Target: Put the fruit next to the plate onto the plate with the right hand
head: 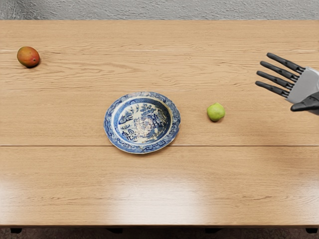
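My right hand (294,85) is cut off by the picture's right edge. Four fingers (279,60), the thumb (305,105) and part of the palm show; the wrist and arm lie outside.

The table (159,184) runs past both side edges, so its ends are unseen. Below its front edge, dark supports (16,230) are clipped by the bottom edge.

The blue pattern on the plate (110,130) is too fine to read.

The green fruit (216,112) is too small to identify, possibly a pear. Its underside is hidden.
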Robot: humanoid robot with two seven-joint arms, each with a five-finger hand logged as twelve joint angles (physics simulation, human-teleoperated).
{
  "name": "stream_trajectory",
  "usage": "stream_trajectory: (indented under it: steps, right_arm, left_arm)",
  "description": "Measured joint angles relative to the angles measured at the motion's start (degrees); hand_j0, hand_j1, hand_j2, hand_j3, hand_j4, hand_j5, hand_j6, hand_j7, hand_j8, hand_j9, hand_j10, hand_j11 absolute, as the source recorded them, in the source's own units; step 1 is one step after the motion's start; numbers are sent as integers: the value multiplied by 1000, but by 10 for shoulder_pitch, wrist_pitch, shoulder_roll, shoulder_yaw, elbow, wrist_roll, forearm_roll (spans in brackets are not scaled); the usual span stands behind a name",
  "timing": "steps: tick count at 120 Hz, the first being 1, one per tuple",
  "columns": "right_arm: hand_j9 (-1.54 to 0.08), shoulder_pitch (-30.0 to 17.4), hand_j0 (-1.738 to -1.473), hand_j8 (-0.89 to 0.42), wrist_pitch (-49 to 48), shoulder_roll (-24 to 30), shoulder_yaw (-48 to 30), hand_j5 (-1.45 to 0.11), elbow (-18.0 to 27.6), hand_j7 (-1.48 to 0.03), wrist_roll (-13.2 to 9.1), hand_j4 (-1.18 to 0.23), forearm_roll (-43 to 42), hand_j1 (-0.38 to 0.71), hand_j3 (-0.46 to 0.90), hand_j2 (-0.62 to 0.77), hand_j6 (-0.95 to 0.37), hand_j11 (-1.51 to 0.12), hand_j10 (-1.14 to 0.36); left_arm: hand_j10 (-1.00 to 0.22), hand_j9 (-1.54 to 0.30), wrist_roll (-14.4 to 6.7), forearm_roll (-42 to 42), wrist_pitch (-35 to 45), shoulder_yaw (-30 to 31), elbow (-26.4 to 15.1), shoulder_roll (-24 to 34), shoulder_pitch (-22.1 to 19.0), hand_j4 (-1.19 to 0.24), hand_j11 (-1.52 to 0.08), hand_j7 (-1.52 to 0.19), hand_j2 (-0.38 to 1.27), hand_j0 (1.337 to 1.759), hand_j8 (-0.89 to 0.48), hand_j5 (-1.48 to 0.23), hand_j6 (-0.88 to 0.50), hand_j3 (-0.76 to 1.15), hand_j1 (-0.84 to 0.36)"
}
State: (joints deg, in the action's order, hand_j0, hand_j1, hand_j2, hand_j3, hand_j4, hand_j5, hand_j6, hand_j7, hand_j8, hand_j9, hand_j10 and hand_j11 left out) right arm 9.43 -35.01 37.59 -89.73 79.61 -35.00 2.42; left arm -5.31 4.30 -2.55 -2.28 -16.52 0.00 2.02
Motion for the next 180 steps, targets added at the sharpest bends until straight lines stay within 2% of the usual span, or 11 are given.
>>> stream_trajectory:
  steps: [31, 38, 51, 65, 79, 92, 103, 130, 154, 180]
  right_arm:
    - [-27, 20, -1658, -20, 0, -4, 17, -27, -2, -27, 0, -20, 0, -324, 0, -3, -19, -27, -20]
    - [-27, 44, -1658, -19, 0, -4, 41, -27, -2, -27, 0, -20, -1, -325, 0, -3, -19, -27, -20]
    - [-30, 118, -1658, -22, 0, -7, 114, -30, -2, -30, 0, -22, -10, -322, 0, -4, -21, -30, -22]
    - [-35, 181, -1658, -26, 0, -32, 153, -35, 8, -35, 0, -26, -144, -317, 0, -5, -26, -35, -26]
    - [-38, 210, -1658, -28, 25, -57, 168, -38, 34, -38, 0, -29, -310, -314, 0, -5, -28, -38, -29]
    - [-40, 225, -1658, -30, 97, -67, 207, -40, 64, -40, 0, -30, -445, -312, 0, -5, -30, -40, -30]
    - [-42, 253, -1658, -32, 174, -68, 281, -42, 78, -42, 0, -32, -530, -311, 0, -6, -32, -42, -32]
    - [-74, 339, -1658, -58, 324, -63, 474, -74, 86, -74, 0, -58, -601, -281, 0, -10, -58, -74, -57]
    - [-151, 366, -1658, -118, 426, -66, 562, -151, 82, -151, 0, -117, -658, -211, 0, -22, -118, -151, -117]
    - [-188, 391, -1658, -147, 491, -71, 653, -188, 51, -188, 0, -147, -688, -177, 0, -27, -148, -188, -146]
  left_arm:
    - [0, 0, 0, 0, 0, 0, 0, 0, 0, 0, 0, 0, 0, 1658, 0, 0, 0, 0, 349]
    - [0, 0, 0, 0, 0, 0, 0, 0, 0, 0, 0, 0, 0, 1658, 0, 0, 0, 0, 349]
    - [0, 0, 0, 0, 0, 0, 0, 0, 0, 0, 0, 0, 0, 1658, 0, 0, 0, 0, 349]
    - [0, 0, 0, 0, 0, 0, 0, 0, 0, 0, 0, 0, 0, 1658, 0, 0, 0, 0, 349]
    - [0, 0, 0, 0, 0, 0, 0, 0, 0, 0, 0, 0, 0, 1658, 0, 0, 0, 0, 349]
    - [0, 0, 0, 0, 0, 0, 0, 0, 0, 0, 0, 0, 0, 1658, 0, 0, 0, 0, 349]
    - [0, 0, 0, 0, 0, 0, 0, 0, 0, 0, 0, 0, 0, 1658, 0, 0, 0, 0, 349]
    - [0, 0, 0, 0, 0, 0, 0, 0, 0, 0, 0, 0, 0, 1658, 0, 0, 0, 0, 349]
    - [0, 0, 0, 0, 0, 0, 0, 0, 0, 0, 0, 0, 0, 1658, 0, 0, 0, 0, 349]
    - [0, 0, 0, 0, 0, 0, 0, 0, 0, 0, 0, 0, 0, 1658, 0, 0, 0, 0, 349]
